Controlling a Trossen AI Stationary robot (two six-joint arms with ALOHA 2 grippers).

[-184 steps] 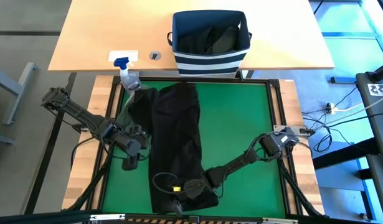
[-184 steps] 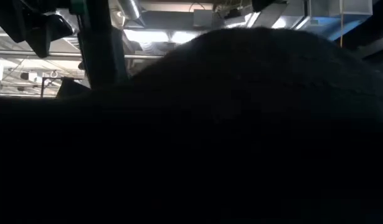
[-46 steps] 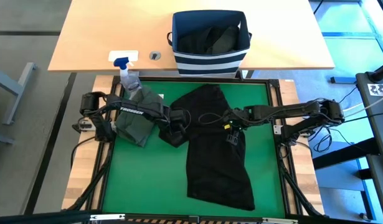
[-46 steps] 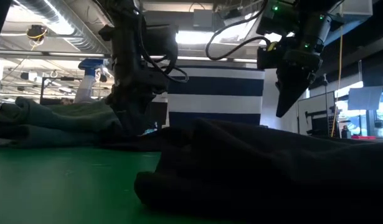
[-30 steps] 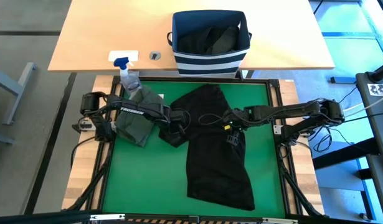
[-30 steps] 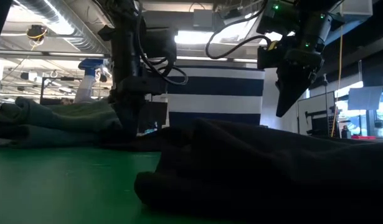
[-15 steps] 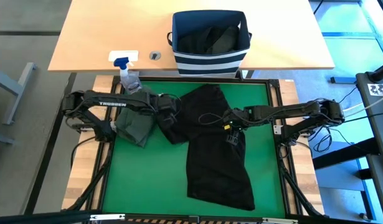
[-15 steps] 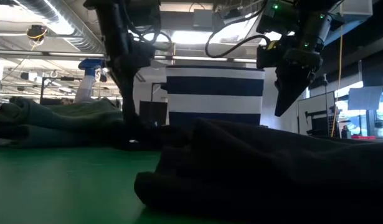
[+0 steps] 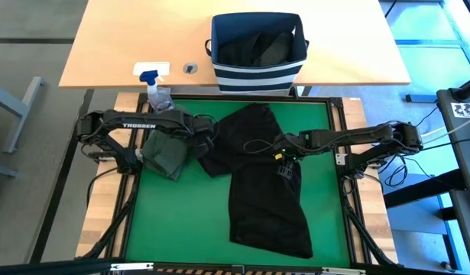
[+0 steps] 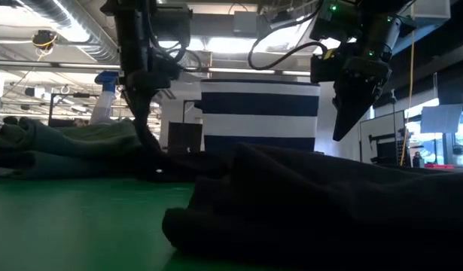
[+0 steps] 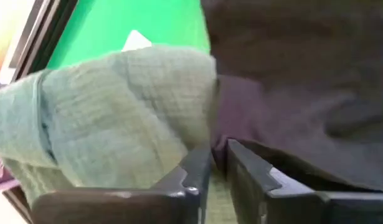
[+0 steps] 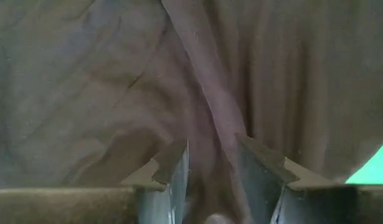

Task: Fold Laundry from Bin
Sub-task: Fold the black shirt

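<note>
Left gripper (image 9: 202, 143) fingers narrowly apart by black garment (image 9: 267, 191); right gripper (image 9: 284, 158) fingers apart above it

Green mat (image 9: 181, 221) in a black frame, wood strips along both sides. Pale wood desk (image 9: 120, 46) butts against the mat's far edge; small round grommet (image 9: 190, 68) near the desk's front edge. Grey floor (image 9: 28, 30) to the left, blue-tinted floor (image 9: 426, 38) to the right with loose cables (image 9: 418, 130). From mat level: open ceiling with silver ducting (image 10: 58, 22) and bright strip lights (image 10: 239, 45).
</note>
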